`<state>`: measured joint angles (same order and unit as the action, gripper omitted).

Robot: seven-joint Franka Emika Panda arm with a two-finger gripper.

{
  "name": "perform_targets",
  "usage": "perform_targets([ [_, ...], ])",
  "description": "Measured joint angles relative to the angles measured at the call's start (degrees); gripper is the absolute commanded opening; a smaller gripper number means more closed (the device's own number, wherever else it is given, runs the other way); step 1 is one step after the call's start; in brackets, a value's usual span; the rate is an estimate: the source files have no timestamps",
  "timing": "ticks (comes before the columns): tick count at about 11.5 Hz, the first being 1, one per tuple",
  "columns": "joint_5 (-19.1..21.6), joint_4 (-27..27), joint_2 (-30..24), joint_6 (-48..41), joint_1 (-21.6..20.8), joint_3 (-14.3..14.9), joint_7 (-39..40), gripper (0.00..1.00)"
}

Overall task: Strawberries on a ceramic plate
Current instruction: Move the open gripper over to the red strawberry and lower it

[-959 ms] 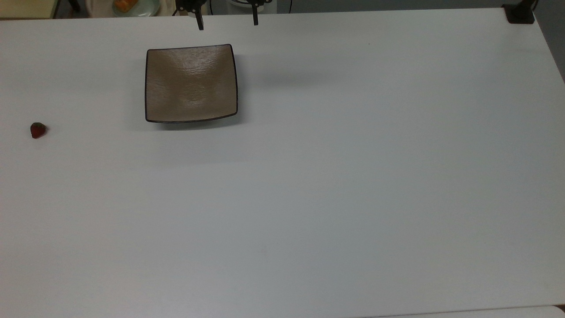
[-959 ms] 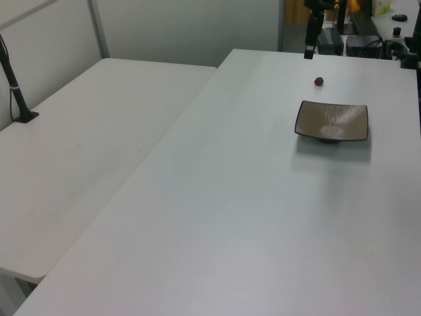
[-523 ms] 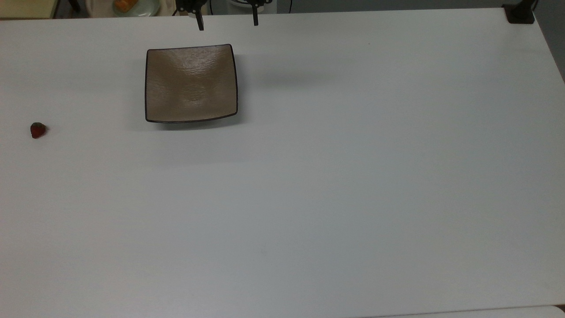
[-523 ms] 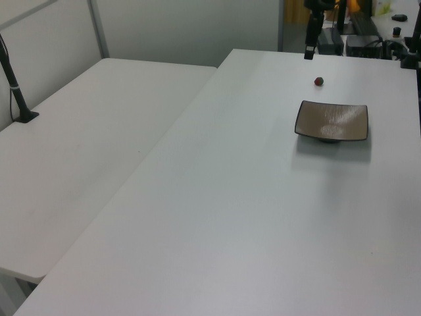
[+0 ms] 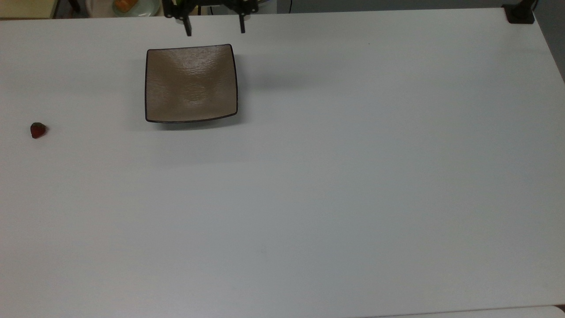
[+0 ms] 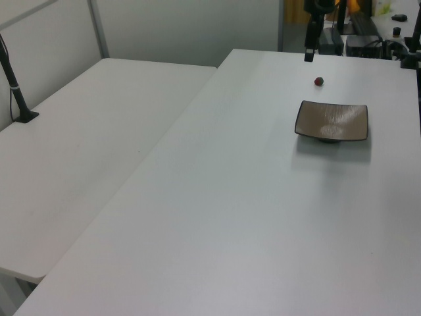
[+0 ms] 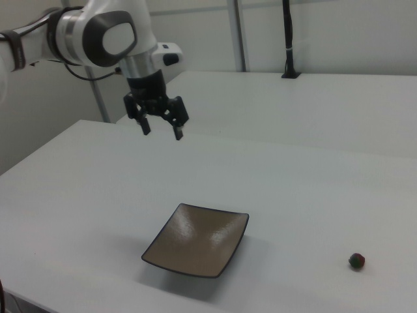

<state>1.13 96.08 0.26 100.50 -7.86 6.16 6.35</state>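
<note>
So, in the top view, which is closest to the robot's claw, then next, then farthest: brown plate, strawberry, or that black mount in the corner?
From the gripper:
1. ceramic plate, just below it.
2. strawberry, far toward the top view's left.
3. black mount, top view's upper right corner.

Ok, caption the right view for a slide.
Open gripper hangs above the white table; empty ceramic plate below, strawberry apart at the right view's right.

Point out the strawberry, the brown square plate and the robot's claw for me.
strawberry (image 7: pixel 356 261), right view, middle of the red fruit.
brown square plate (image 5: pixel 190 84), top view, bare centre of its surface.
claw (image 7: pixel 161 130), right view, midway between its two open fingertips.
</note>
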Motion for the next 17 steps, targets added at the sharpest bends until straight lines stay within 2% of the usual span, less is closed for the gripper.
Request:
perform_targets([
  [3,-0.2,-4.1,3.3,0.6,6.0,0.3,0.5,1.00],
  [8,-0.2,-14.5,14.4,1.6,18.1,0.6,10.9,1.00],
  [13,-0.2,-15.9,24.3,11.6,26.4,0.7,18.1,1.00],
  [17,-0.2,-15.9,31.5,20.3,28.9,0.7,20.7,1.00],
])
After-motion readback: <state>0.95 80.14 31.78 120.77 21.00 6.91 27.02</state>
